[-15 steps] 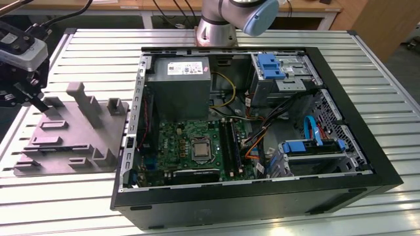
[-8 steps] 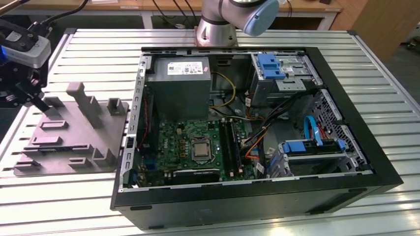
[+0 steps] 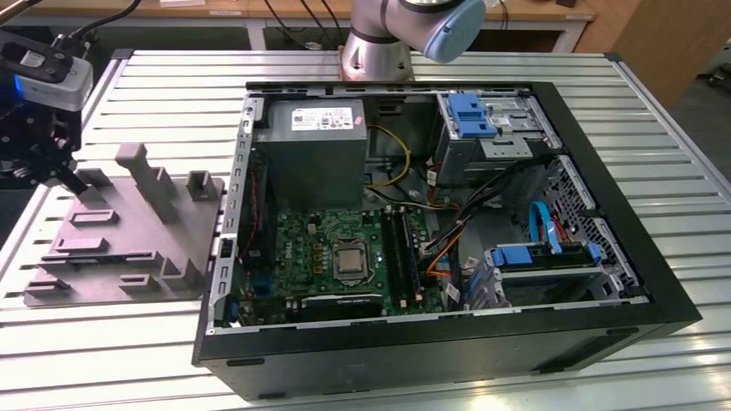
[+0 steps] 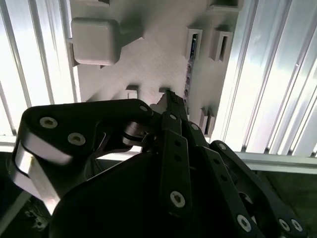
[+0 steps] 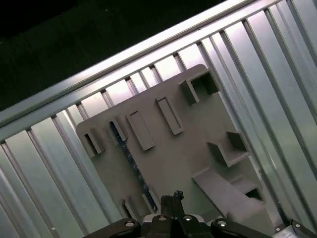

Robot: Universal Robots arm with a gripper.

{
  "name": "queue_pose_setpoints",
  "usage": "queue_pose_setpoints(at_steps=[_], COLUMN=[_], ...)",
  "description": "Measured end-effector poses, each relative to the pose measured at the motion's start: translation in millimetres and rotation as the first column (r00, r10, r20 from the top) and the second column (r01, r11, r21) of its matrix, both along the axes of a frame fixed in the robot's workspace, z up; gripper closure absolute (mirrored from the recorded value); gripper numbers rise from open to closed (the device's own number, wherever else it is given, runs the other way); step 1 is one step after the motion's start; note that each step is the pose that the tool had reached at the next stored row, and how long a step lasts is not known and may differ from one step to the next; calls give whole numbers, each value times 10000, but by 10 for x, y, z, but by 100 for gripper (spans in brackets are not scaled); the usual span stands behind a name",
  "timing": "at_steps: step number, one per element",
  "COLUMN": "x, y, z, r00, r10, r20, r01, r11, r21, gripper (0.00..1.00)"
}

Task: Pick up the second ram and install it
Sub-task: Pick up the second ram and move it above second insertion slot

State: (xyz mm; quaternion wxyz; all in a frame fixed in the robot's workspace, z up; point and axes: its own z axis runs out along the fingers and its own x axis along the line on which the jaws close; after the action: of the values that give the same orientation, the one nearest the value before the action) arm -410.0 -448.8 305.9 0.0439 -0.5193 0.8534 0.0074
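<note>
second ram (image 5: 131, 161), long dark blue-black chip stick, sits on edge in flat grey plastic holder tray (image 5: 198, 148); black metal gripper (image 5: 171, 199) hovers near it, fingers together, empty; reckon pickup approach step; grab needs fingers spread, straddling stick's thin faces

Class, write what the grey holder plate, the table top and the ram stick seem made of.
Grey holder plate: probably plastic, uniformly matt grey with blocky moulded pockets.
Table top: likely aluminium, silvery grooved slats with bright sheen.
Ram stick: apparently circuit board, a thin dark blue strip standing on edge.
</note>
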Motion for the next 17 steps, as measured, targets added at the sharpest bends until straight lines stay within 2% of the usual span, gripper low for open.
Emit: queue_pose_setpoints(at_steps=[4, 9, 13, 17], x=[0, 0, 0, 0], y=[0, 0, 0, 0], z=[-11, -25, -35, -46], r00=[9973, 9867, 9721, 9523], r10=[736, 1628, 2344, 3053], r20=[-1, -1, -2, -3], r01=[-736, -1628, -2344, -3053], r11=[9973, 9867, 9721, 9523], r21=[-4, -11, -17, -21], gripper=[90, 90, 90, 90])
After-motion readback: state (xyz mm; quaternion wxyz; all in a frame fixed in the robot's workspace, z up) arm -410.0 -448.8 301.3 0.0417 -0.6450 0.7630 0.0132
